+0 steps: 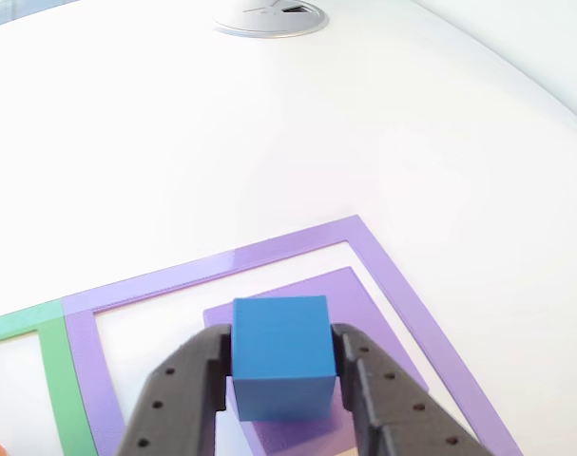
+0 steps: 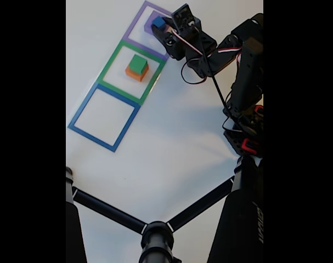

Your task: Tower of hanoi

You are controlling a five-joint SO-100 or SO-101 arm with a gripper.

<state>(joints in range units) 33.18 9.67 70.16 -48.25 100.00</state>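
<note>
blue cube (image 1: pixel 280 356) in the tool (image 1: pixel 284 380), above purple block (image 1: pixel 359 304)

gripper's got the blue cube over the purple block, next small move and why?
Probably a short lift straight up. The gripper is shut on the blue cube, which looks seated on the purple block inside the purple outline. The green block on the orange block seems the likely target.
</note>
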